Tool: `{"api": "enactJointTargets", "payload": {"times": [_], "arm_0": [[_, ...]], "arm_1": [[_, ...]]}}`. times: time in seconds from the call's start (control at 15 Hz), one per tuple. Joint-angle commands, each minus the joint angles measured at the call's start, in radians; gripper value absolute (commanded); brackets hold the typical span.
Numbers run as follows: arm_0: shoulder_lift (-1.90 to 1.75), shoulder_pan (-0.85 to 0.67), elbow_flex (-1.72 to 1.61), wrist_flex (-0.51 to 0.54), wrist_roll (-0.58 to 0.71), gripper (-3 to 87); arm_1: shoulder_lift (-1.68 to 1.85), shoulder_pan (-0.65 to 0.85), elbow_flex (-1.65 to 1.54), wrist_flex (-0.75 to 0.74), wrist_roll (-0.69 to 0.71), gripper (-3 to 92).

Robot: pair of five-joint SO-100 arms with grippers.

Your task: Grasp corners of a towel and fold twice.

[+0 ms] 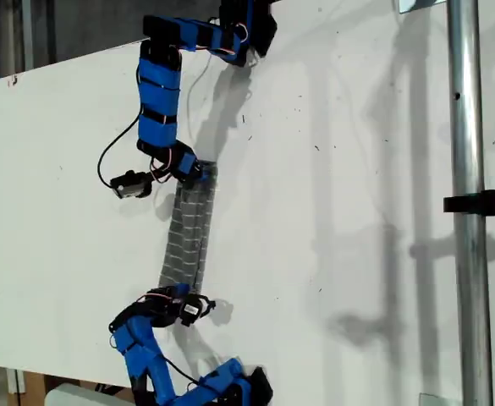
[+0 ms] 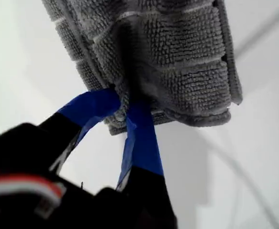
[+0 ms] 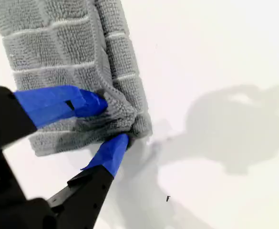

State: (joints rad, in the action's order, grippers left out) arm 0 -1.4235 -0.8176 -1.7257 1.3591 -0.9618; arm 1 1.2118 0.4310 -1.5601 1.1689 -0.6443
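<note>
I am reading no text, label, brand, number or sign anywhere in these views; nothing legible is showing on any surface.

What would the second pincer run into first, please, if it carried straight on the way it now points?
My second pincer is already shut on an end of the striped grey towel. Straight on, it would meet more of that towel, whose length seems to run ahead of it; depth is unclear.

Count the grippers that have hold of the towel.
2. My first gripper pinches one end of the towel; my second gripper pinches the other end. The exterior view shows the towel stretched between both arms.
</note>
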Motion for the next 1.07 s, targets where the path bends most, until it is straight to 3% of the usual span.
{"api": "enactJointTargets", "payload": {"times": [0.0, 0.07, 0.33, 0.53, 0.67, 0.73, 0.8, 1.0], "arm_0": [[-0.092, 0.069, 0.166, 0.221, -0.04, 22.6], [-0.156, 0.089, 0.236, 0.322, -0.046, 24.2], [-0.71, 0.141, -0.029, 0.311, -0.089, 22.9], [-1.183, 0.321, -0.454, 0.163, -0.189, 21.4], [-1.516, 0.512, -0.758, 0.023, -0.308, 7.6], [-1.671, 0.591, -0.907, -0.044, -0.356, -0.2], [-1.799, 0.635, -1.026, -0.06, -0.413, -2.4], [-1.993, 0.672, -1.197, -0.071, -0.443, -2.6]], "arm_1": [[0.127, 0.006, 0.091, 0.166, -0.029, 30.2], [0.236, 0.005, 0.084, 0.202, -0.037, 30.3], [0.62, 0.06, -0.155, 0.373, -0.199, 36.2], [1.068, 0.041, -0.609, 0.4, -0.522, 43.2], [1.203, -0.115, -0.758, 0.405, -0.77, 45.1], [1.209, -0.133, -0.788, 0.364, -0.816, 45.4], [1.195, -0.117, -0.821, 0.307, -0.824, 45.8], [0.919, 0.009, -0.816, -0.023, -0.693, 45.9]]}}
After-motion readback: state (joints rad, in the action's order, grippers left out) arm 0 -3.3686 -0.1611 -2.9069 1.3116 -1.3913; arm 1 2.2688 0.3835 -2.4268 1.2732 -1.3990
